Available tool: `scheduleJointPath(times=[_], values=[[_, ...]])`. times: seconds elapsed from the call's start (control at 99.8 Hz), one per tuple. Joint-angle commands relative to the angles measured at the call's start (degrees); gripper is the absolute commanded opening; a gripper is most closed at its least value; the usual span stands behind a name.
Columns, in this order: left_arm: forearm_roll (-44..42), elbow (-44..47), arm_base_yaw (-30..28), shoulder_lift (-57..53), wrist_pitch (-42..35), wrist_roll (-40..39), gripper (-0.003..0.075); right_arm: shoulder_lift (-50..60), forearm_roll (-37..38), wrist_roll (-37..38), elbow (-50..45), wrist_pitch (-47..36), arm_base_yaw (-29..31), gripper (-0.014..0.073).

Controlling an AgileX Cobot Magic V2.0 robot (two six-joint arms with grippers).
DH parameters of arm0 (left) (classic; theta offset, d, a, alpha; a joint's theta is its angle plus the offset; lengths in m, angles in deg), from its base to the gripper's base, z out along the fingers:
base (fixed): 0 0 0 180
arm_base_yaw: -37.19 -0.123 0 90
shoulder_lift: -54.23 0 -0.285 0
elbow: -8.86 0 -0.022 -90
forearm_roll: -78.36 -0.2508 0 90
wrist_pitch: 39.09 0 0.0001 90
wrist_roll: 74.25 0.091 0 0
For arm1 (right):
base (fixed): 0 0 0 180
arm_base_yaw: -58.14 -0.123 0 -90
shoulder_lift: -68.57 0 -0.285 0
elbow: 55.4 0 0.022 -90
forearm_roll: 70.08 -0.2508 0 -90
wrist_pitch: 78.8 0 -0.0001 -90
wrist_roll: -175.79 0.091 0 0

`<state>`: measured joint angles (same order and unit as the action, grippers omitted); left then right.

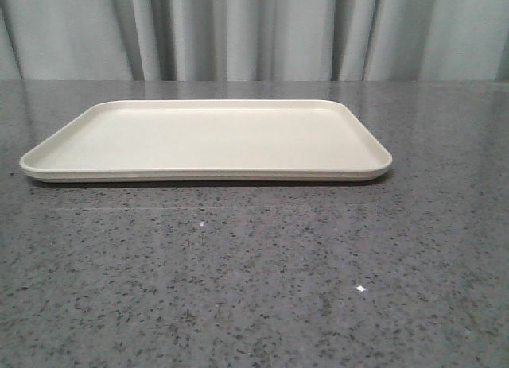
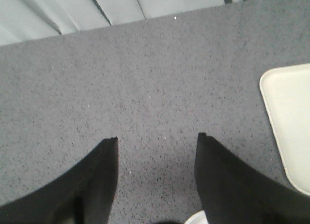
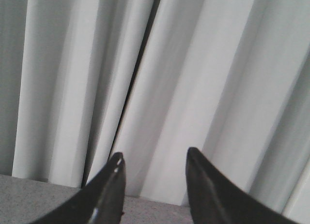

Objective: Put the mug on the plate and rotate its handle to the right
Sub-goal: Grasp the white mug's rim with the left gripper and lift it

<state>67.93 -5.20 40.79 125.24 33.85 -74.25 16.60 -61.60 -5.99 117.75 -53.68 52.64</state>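
The cream rectangular plate (image 1: 215, 137) lies flat on the grey speckled table, with nothing on it. One rounded corner of the plate (image 2: 290, 117) also shows in the left wrist view, off to the side of my left gripper (image 2: 157, 137). That gripper is open over bare tabletop with nothing between its fingers. A small white curved sliver (image 2: 197, 217) peeks out beside one finger, and I cannot tell what it is. My right gripper (image 3: 155, 152) is open and empty, facing the curtain. The mug and its handle are out of view. Neither gripper shows in the front view.
A grey-white pleated curtain (image 1: 254, 30) hangs along the table's far edge. The speckled tabletop (image 1: 254, 280) stretches in front of the plate and on both sides of it.
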Motion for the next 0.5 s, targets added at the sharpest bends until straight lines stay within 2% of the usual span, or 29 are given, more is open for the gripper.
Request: scheduleJointPath(times=[0.0,0.26,0.491], values=[[0.38,2.09,0.27,-0.50,-0.51,-0.47,0.0368,-1.29,1.00,-0.45,1.69,-4.22,0.19,0.0321],[1.07,13.36,0.27,-2.67,-0.51,-0.47,0.0368,-3.25,1.12,-0.45,1.69,-4.21,0.19,0.0321],[-0.50,18.74,0.27,-6.18,-0.51,-0.47,0.0368,-4.35,1.12,-0.45,1.69,-4.21,0.19,0.0321]])
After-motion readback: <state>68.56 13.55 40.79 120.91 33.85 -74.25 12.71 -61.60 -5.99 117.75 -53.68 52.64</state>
